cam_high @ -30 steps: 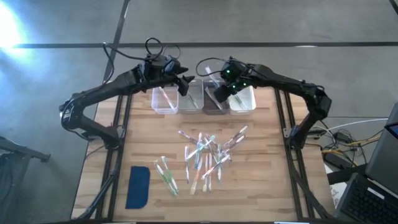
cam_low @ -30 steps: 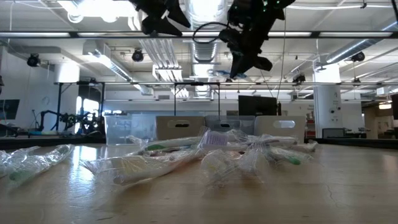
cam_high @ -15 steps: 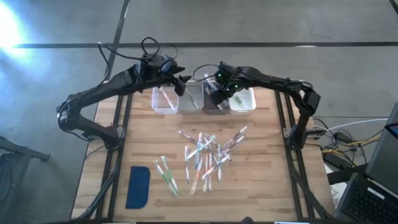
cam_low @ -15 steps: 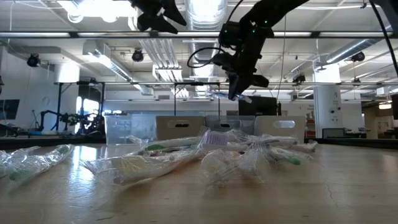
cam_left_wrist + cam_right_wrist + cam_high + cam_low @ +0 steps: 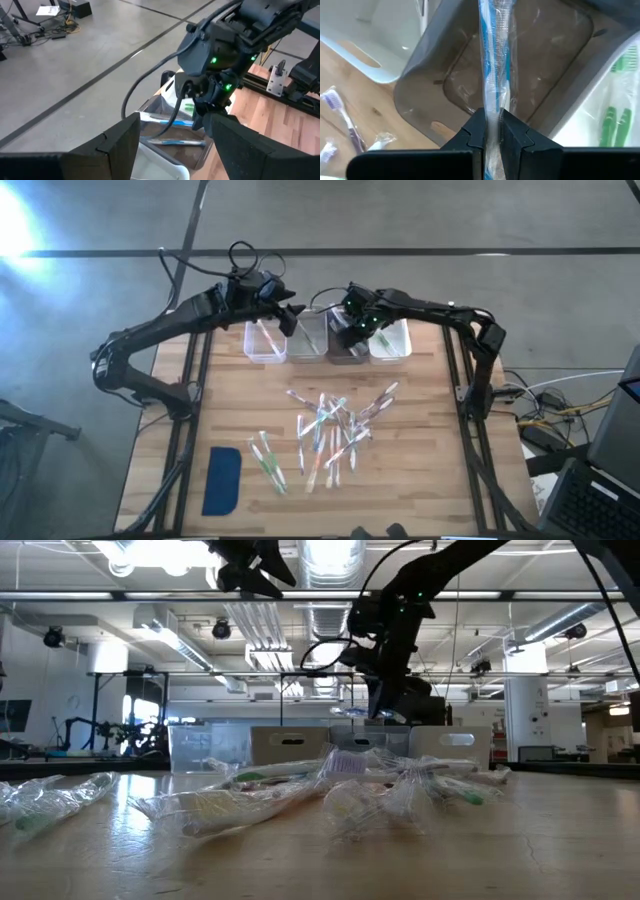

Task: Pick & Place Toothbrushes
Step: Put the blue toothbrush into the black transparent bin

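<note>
While left jaws gape, right gripper (image 5: pixel 490 131) clamps a blue toothbrush (image 5: pixel 494 65).

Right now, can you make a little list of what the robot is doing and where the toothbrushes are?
right gripper: shut on a blue wrapped toothbrush, above the dark bin
left gripper: open, empty, above the bins' left end
bins: four in a row at the table's far edge
white bin: holds green toothbrushes
loose toothbrushes: a pile mid-table
blue pad: near left corner
</note>
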You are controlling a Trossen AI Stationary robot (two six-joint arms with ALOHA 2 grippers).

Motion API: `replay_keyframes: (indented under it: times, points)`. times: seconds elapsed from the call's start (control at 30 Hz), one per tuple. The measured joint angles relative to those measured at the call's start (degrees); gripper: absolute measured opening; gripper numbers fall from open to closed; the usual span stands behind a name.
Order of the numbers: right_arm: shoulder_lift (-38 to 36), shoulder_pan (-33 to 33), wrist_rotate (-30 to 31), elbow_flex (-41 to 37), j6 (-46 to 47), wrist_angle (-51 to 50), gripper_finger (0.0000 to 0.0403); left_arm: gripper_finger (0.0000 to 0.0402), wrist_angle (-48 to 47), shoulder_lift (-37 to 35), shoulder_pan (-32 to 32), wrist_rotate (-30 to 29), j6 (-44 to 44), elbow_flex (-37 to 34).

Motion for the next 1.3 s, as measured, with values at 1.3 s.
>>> replay_keyframes:
  times: [1.3]
  points:
    - [12.2, -1.92, -4.22, 0.42, -1.49, 2.26, 0.0093, 0.0248, -1.68, 0.04, -0.01, 0.02, -0.02, 0.0]
